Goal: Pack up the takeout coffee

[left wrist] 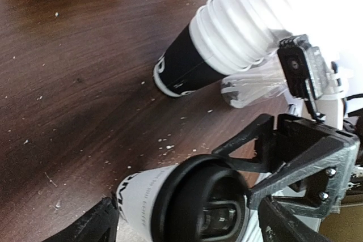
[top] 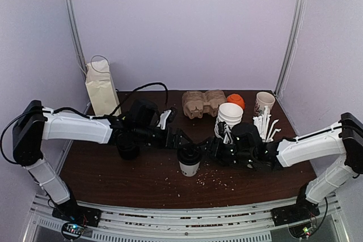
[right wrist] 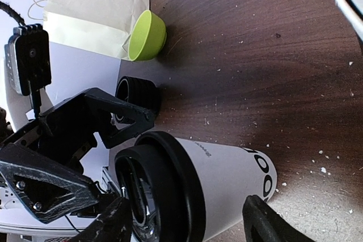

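The takeout coffee [top: 189, 161], a white cup with a black lid and black print near its base, stands upright on the brown table between my two arms. My left gripper [top: 180, 140] reaches it from the left and behind. In the left wrist view the cup [left wrist: 170, 196] sits between the spread fingers [left wrist: 93, 222] with small gaps, so the left gripper [left wrist: 187, 228] is open. My right gripper [top: 217, 148] comes from the right. In the right wrist view the cup [right wrist: 227, 179] lies between its spread fingers [right wrist: 266, 222], and the right gripper [right wrist: 181, 225] is open.
A tall stack of lidless white cups [top: 229, 114] stands behind the right gripper. A short black stack of lids [top: 127, 145] sits under the left arm. A paper bag [top: 101, 89] stands at back left with a green bowl [right wrist: 146, 35] beside it. Cardboard carriers [top: 203, 103] and stirrers [top: 265, 126] stand behind.
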